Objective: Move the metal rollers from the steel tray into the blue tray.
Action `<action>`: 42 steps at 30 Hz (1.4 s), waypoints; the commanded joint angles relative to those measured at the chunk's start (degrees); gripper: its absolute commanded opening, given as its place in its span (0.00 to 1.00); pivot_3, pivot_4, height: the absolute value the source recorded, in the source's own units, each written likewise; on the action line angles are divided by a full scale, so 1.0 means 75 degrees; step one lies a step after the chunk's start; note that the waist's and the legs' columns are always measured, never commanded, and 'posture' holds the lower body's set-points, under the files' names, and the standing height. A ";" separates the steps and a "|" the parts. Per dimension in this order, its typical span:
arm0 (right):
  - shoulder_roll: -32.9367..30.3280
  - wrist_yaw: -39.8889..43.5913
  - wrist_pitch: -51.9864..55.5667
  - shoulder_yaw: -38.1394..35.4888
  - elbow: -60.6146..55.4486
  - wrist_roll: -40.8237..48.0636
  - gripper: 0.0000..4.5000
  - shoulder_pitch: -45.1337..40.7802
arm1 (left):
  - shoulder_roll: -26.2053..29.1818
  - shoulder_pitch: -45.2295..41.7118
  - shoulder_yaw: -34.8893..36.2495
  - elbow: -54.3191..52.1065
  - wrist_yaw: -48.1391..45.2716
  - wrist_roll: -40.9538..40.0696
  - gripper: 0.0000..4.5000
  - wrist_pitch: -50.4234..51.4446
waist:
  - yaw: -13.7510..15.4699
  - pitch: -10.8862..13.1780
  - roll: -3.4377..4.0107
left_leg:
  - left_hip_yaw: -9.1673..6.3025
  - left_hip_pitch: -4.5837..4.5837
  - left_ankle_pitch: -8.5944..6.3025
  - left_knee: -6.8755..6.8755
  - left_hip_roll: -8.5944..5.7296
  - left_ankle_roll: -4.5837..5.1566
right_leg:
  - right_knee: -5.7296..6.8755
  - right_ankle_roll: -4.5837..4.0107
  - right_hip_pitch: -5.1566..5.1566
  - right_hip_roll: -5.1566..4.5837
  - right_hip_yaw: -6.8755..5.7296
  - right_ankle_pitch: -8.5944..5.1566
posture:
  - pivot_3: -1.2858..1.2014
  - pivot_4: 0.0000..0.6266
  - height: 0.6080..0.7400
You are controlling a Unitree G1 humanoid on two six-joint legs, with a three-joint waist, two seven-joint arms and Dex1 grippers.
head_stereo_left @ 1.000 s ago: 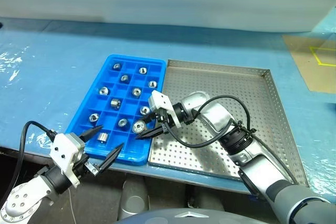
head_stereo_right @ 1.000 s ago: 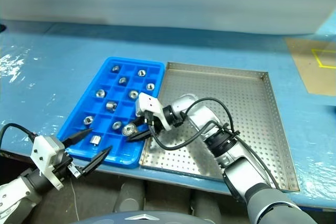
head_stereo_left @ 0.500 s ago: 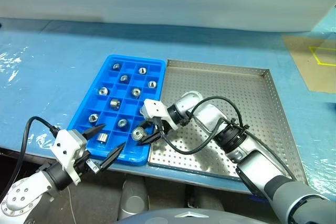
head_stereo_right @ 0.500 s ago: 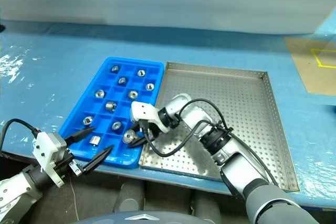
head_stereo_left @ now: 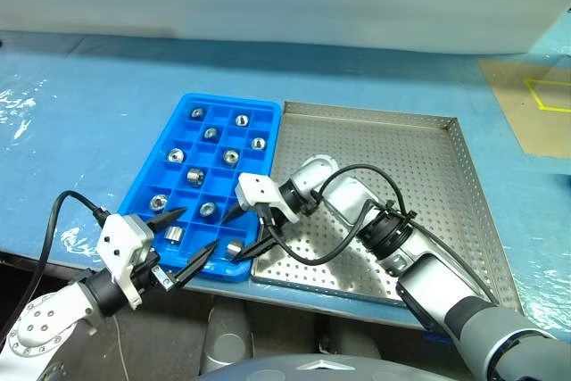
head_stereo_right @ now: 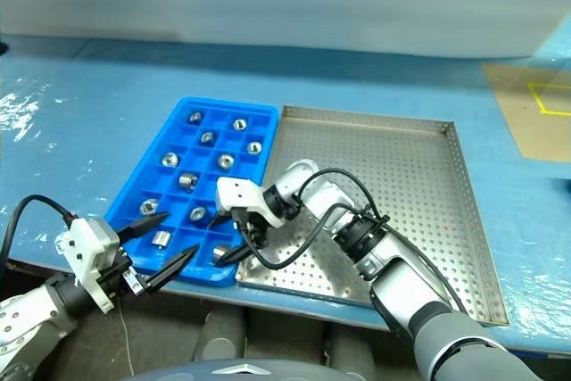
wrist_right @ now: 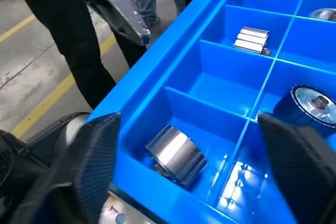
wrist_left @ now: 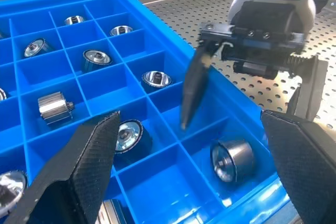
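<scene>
Metal rollers all sit in blue tray; steel tray bare. Right gripper gapes empty above one just deposited; left gripper wide. Next: withdraw.

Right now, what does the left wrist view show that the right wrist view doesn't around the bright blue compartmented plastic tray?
Left wrist alone: the open right gripper over the tray's corner, the perforated silver steel tray beside it, several shiny metal rollers in farther compartments. Right wrist alone: floor with a yellow line and a person's dark-trousered legs past the tray's edge. Both: the blue tray and, apparently, the same roller lying in its corner compartment.
</scene>
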 commanded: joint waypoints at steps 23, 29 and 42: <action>-0.0701 -0.4512 0.0051 -0.4362 -0.1983 0.0843 0.97 0.2587 | -0.1345 -0.4983 -0.2464 0.4151 -0.0412 0.1256 1.00 -0.1129 | -0.0966 -0.0008 0.0001 | 0.0005 0.0016 0.0036 0.0076 -0.0008 -0.0058 | 0.0111 -0.0003 0.0005 0.0002 0.0036 0.0004 | 0.50 0.24 1.00; -0.0878 -0.5061 0.0084 -0.4756 -0.2613 0.0870 0.97 0.3274 | -0.1757 -0.5798 -0.2622 0.5378 -0.0439 0.1584 1.00 -0.1583 | -0.1221 -0.0008 0.0001 | 0.0006 0.0009 0.0035 0.0074 -0.0009 -0.0056 | 0.0105 -0.0004 0.0007 0.0005 0.0037 0.0005 | 0.46 0.24 1.00; -0.1227 -0.5486 -0.0138 -0.5127 -0.3378 0.1023 0.97 0.4367 | -0.2198 -0.6508 -0.2716 0.6324 -0.0829 0.1731 1.00 -0.2238 | -0.1379 -0.0008 0.0001 | 0.0008 0.0013 0.0031 0.0080 -0.0010 -0.0047 | 0.0100 -0.0003 0.0016 0.0005 0.0041 0.0005 | 0.44 0.24 1.00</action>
